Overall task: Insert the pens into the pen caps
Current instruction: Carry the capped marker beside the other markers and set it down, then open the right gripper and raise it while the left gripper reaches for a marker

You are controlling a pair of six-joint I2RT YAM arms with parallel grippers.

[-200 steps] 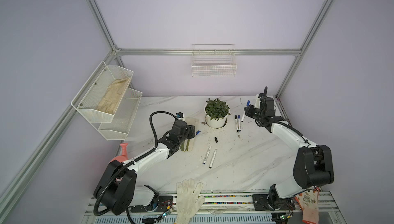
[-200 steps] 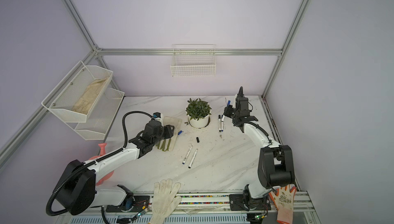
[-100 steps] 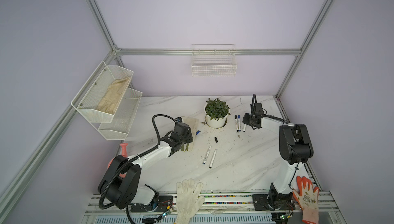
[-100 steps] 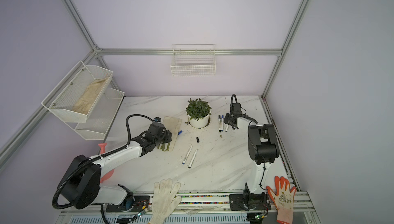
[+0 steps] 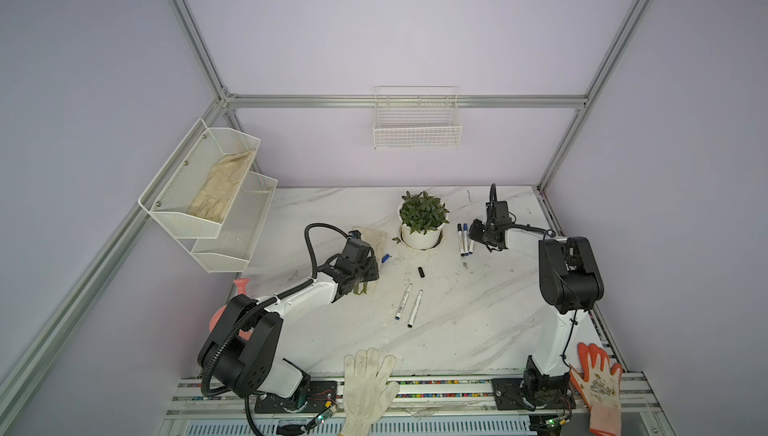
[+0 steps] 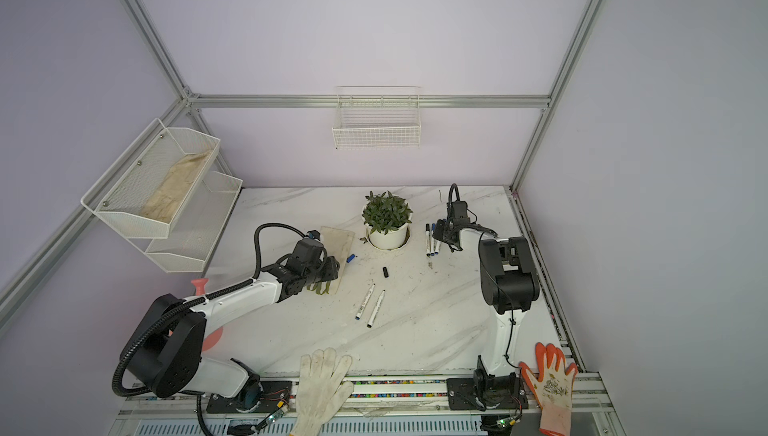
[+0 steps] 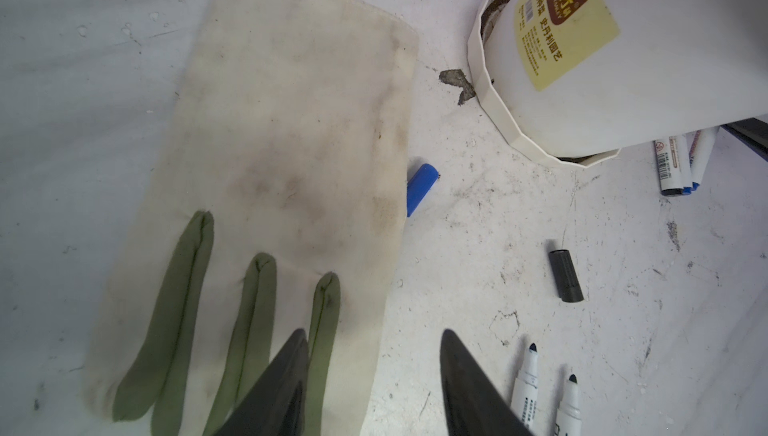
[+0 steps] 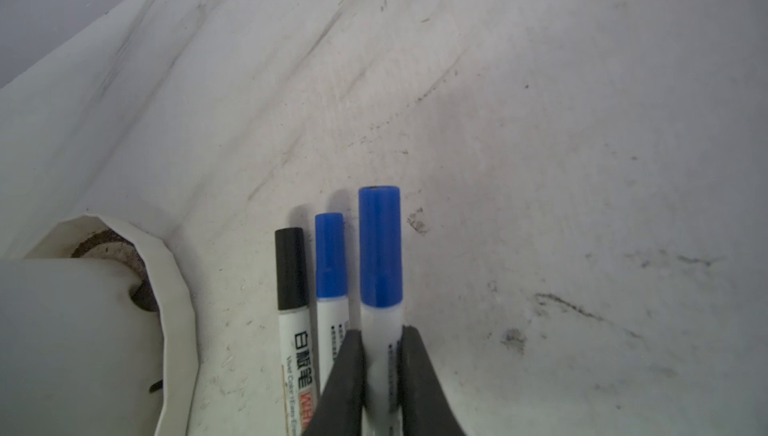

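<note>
White pens [image 5: 403, 302]: 3 capped, 2 uncapped | loose caps [image 7: 420, 189]: 2 | left gripper [image 7: 374, 334] spread | right gripper [image 8: 381, 330] pinching capped pen [image 8: 380, 255]

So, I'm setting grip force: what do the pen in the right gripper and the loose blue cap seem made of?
Held pen: likely hard plastic, smooth white barrel with printed text, slight sheen.
Loose blue cap: probably moulded plastic, evenly coloured, smooth, semi-matt with a soft highlight.

blue cap [image 7: 422, 189], black cap [image 7: 566, 276], white pen [image 8: 380, 322]
</note>
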